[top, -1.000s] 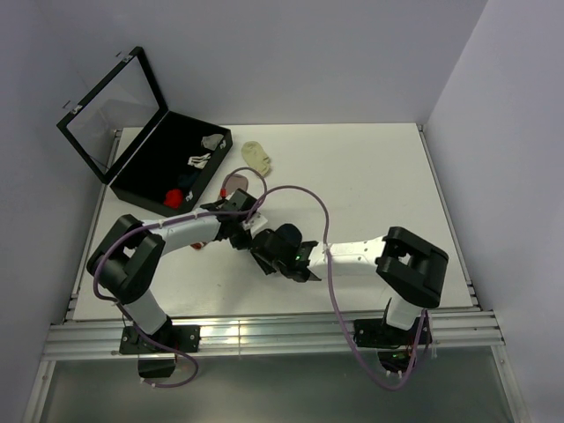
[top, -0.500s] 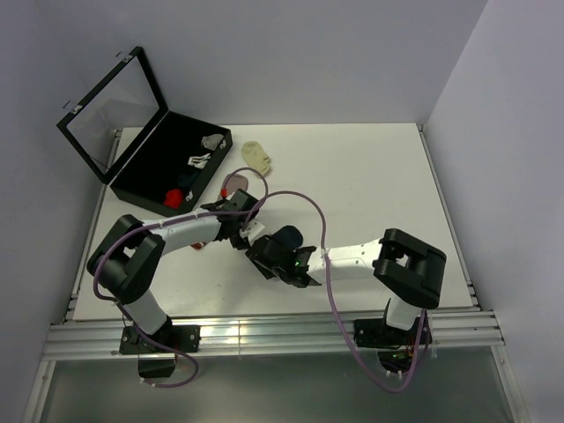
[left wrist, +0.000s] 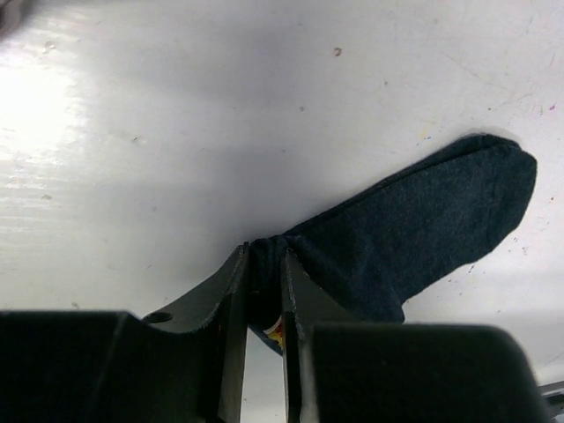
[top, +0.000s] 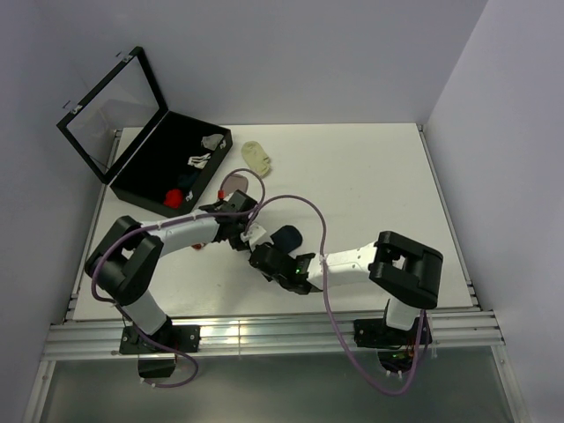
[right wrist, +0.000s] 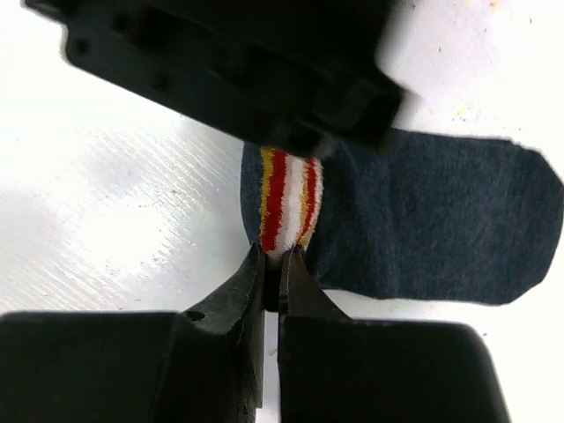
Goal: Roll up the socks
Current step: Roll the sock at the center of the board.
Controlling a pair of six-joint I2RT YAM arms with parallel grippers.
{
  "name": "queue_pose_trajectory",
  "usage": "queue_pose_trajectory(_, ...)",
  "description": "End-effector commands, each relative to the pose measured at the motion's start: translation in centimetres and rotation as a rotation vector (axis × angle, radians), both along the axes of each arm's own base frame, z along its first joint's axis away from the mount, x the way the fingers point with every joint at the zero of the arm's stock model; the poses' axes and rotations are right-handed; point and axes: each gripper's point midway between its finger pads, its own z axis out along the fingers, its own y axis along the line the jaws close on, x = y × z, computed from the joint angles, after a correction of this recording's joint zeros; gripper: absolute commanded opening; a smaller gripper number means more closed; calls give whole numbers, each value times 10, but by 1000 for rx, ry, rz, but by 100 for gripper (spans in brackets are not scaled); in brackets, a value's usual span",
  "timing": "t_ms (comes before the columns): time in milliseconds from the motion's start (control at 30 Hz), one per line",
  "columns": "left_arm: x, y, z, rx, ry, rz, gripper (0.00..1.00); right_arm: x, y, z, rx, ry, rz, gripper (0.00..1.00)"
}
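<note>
A navy sock (top: 287, 237) lies flat on the white table (top: 370, 185) between the two arms. My left gripper (top: 250, 234) is shut on a bunched fold of the navy sock (left wrist: 423, 225) near its cuff end, the fabric pinched between the tips of my left gripper (left wrist: 264, 256). My right gripper (right wrist: 275, 253) is shut on the sock's red, white and yellow striped cuff (right wrist: 285, 198), just below the left gripper's black body (right wrist: 229, 62). In the top view the right gripper (top: 262, 256) sits right next to the left one. A dusty-pink sock (top: 233, 181) lies behind the left arm.
An open black case (top: 150, 172) stands at the back left, holding small white-grey items (top: 204, 150) and something red (top: 174, 197). A small pale-yellow sock (top: 257, 156) lies beside it. Purple cables (top: 313, 220) loop over both arms.
My right gripper has barely moved and has closed on the sock's striped cuff. The left gripper has kept its hold and barely moved.
</note>
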Motion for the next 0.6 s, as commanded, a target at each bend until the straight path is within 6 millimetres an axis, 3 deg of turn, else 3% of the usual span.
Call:
queue_pose_trajectory(0, -17, 20, -7, 26, 54, 69, 13, -19, -12, -23, 62, 103, -20, 0)
queue_pose_trajectory(67, -17, 26, -7, 5, 54, 113, 16, -22, -11, -22, 126, 145, -30, 0)
queue_pose_trajectory(167, -15, 30, 3, -25, 27, 152, 29, -31, -14, -29, 204, 246, -20, 0)
queue_pose_trajectory(200, -14, 30, 8, -39, 8, 155, 38, -40, -15, -32, 228, 298, 8, 0)
queue_pose_trajectory(300, -12, 31, 18, -59, -23, 167, 62, -35, -17, -27, 333, 369, -1, 0)
queue_pose_trajectory(333, -12, 32, 20, -58, -32, 174, 65, -32, -16, -23, 384, 411, 15, 0)
queue_pose_trajectory(433, -12, 33, 26, -72, -51, 180, 73, -34, -15, -16, 469, 498, 37, 0)
queue_pose_trajectory(567, -12, 30, 34, -116, -81, 174, 73, -24, -19, -10, 596, 613, 22, 0)
